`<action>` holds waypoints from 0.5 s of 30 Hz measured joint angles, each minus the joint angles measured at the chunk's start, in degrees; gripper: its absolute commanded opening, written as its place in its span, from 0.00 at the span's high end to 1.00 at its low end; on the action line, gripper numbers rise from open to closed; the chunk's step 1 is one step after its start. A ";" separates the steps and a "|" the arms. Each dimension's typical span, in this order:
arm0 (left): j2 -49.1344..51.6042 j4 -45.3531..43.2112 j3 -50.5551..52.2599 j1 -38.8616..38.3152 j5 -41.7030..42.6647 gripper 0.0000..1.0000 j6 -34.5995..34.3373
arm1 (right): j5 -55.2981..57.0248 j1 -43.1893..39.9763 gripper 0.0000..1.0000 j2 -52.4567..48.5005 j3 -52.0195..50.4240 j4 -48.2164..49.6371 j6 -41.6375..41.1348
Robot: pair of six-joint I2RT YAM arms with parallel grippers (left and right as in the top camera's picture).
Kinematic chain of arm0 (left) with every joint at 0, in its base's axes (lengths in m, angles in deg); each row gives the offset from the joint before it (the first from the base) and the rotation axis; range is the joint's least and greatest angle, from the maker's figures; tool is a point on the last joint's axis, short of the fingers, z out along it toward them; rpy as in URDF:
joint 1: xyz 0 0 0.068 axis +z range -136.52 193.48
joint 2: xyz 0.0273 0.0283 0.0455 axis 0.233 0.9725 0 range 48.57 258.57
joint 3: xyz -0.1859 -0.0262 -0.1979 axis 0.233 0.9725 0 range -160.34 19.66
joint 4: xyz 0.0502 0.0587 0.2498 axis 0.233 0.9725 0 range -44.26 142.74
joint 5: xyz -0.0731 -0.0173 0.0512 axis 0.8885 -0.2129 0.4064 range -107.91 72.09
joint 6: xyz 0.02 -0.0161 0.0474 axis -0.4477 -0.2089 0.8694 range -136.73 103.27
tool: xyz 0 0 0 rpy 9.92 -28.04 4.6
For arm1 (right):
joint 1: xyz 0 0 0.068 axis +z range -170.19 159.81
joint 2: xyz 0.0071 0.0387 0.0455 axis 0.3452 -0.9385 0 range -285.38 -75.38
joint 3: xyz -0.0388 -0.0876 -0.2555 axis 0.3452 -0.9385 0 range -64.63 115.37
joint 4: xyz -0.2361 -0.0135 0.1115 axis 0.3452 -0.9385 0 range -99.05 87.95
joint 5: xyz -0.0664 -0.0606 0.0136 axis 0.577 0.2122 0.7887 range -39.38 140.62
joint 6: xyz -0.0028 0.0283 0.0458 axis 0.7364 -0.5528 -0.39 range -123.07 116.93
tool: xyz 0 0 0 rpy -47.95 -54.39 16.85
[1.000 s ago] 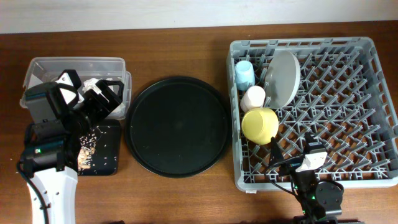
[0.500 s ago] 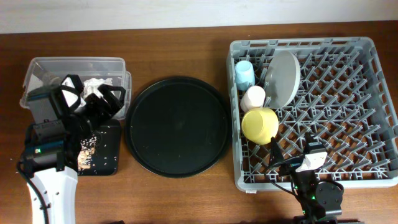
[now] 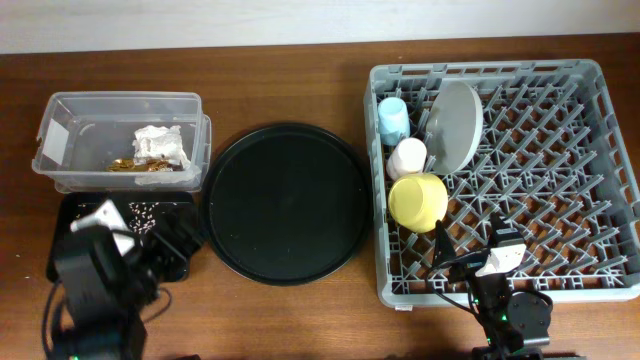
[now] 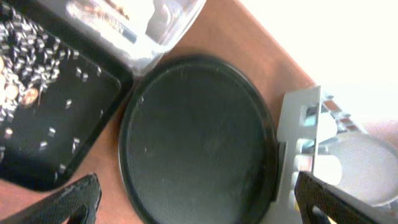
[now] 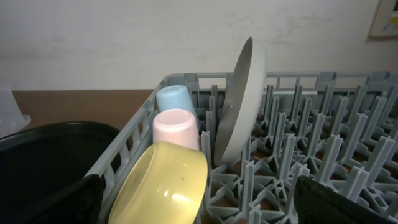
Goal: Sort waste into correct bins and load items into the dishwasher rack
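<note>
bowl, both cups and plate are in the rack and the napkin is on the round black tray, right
Not quite. The overhead view shows the napkin in the clear tub, not on the round black tray. The rest is right.

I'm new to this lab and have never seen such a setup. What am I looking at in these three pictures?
This is a robot with two arms at a table. One picture looks down from above; the other two come from a camera on each wrist. On the table are a clear tub holding a napkin and gold foil, a shallow black tray with food scraps, a round black tray, and a grey rack. The rack holds a blue cup, a pink cup, a yellow bowl and a plate standing on edge. The left hand and the right hand are open and hold nothing.
</note>
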 measured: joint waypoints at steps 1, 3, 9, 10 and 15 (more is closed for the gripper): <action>-3.48 -3.80 3.06 -0.50 -0.72 0.01 0.02 | 0.00 0.00 0.02 0.00 0.00 -0.02 0.00; -8.96 -12.63 8.55 -1.44 -1.36 0.01 0.02 | 0.02 0.00 0.02 0.00 0.00 0.00 0.02; -22.25 -42.07 24.70 -3.61 -2.23 0.01 0.02 | 0.00 0.00 0.01 0.07 0.00 -0.02 0.00; -23.65 -46.23 26.99 -3.61 -2.25 0.01 0.04 | 0.00 0.00 0.02 0.09 0.00 -0.02 -0.04; -29.51 -56.59 37.79 -4.00 -2.89 0.01 0.22 | 0.00 0.00 0.02 0.11 0.00 -0.02 0.00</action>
